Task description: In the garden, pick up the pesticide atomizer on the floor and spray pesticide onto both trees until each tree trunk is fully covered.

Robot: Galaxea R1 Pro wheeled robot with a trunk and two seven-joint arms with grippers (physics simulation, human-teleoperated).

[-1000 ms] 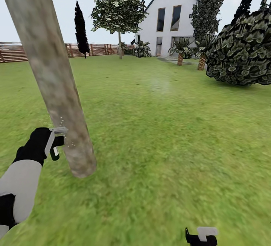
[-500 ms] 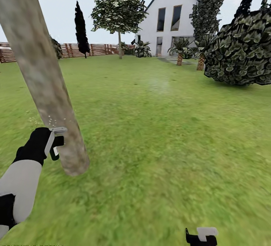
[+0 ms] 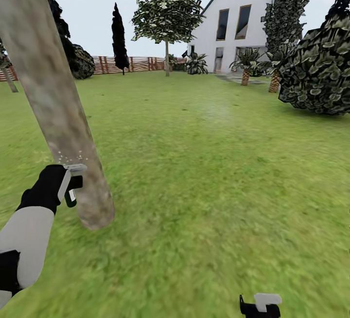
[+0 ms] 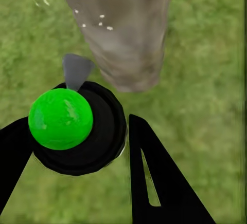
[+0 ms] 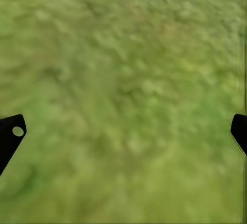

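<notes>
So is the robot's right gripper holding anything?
No, the right gripper is open, with only grass between its fingertips.

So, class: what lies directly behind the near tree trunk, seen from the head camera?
Behind the tree trunk show lawn, fence and a dark shrub; whatever sits straight behind it is covered.

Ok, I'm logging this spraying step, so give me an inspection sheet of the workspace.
Surface: green lawn.
Job's things: leaning tree trunk close ahead, white specks on its bark; a second tree far off; atomizer at the trunk.
Clutter: nothing seen.
Grippers: left gripper shut on the atomizer; right gripper open over grass.
Cables: nothing seen.
Surroundings: white house, wooden fence, large shrub.
</notes>
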